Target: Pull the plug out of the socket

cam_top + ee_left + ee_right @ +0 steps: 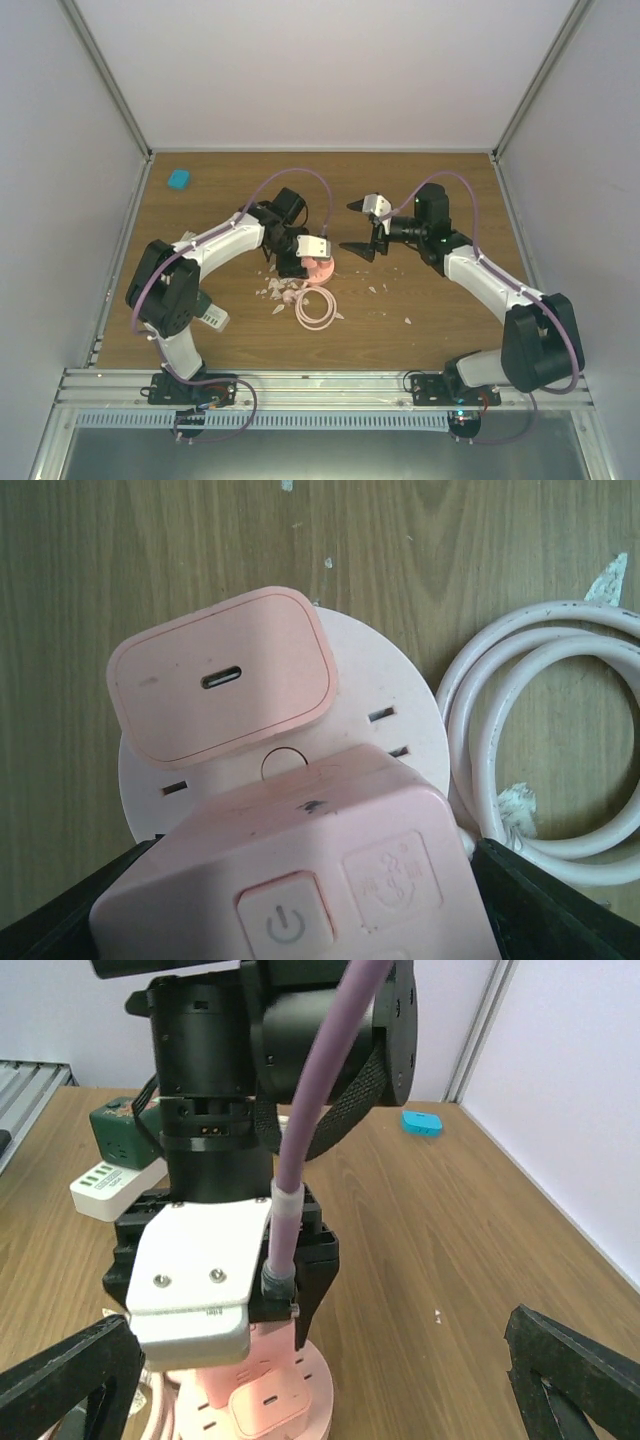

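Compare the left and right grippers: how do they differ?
The left gripper is down at the pink socket, while the right gripper hangs in the air beside it. The left's jaws are closed on the socket's button block. The right's jaws are spread wide and empty. Both are black and two-fingered.

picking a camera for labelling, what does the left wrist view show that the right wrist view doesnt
Only left wrist: the pink cube with its power button, gripped by the left tool.
Only right wrist: the left arm seen from outside, the open right tool, a white power strip, a green socket block and a teal object.
Both: the plug sitting on the round pink socket, the wooden table, and the pale cable, only a sliver in the right wrist.
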Controlling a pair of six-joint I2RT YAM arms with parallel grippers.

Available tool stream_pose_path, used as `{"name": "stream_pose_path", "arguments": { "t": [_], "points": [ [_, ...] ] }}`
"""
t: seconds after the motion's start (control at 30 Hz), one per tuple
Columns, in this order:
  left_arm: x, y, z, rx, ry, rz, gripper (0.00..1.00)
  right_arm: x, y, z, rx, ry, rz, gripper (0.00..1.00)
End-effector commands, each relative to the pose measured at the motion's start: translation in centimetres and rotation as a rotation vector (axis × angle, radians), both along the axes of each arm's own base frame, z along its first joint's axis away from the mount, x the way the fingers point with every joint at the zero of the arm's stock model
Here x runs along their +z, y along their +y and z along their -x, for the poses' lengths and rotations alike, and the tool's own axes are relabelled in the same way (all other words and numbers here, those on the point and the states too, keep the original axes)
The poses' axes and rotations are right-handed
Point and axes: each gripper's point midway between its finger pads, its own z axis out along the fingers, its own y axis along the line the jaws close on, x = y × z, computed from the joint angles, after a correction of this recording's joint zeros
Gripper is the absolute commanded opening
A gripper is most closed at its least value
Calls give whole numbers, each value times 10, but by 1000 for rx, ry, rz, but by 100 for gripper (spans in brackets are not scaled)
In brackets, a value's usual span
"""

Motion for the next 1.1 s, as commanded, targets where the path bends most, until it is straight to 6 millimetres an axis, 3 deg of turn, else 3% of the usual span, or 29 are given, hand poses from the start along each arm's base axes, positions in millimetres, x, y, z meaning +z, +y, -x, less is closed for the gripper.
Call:
{"name": "stream_pose_path", "arguments": {
  "t": [0.0, 0.47, 0.6, 0.73, 0.9, 1.07],
  "points": [
    [19, -9, -4, -226, -80, 77, 43, 4, -8, 6, 20, -35, -16, 100],
    [2, -23, -6, -386, -30, 101, 44, -1, -23, -5, -17, -19, -19, 100],
    [9, -27, -15, -326, -33, 130, 76, -3, -31, -9, -31, -12, -21, 100],
    [23, -22, -19, -261, -55, 181, 99, -5, -34, -10, -36, -8, -20, 100],
    [49, -13, -21, -157, -34, 307, 99, -12, -33, -10, -18, 8, -17, 100],
    [63, 3, -9, -58, -17, 420, 99, -25, -28, -10, 4, 15, 7, 100]
  ]
}}
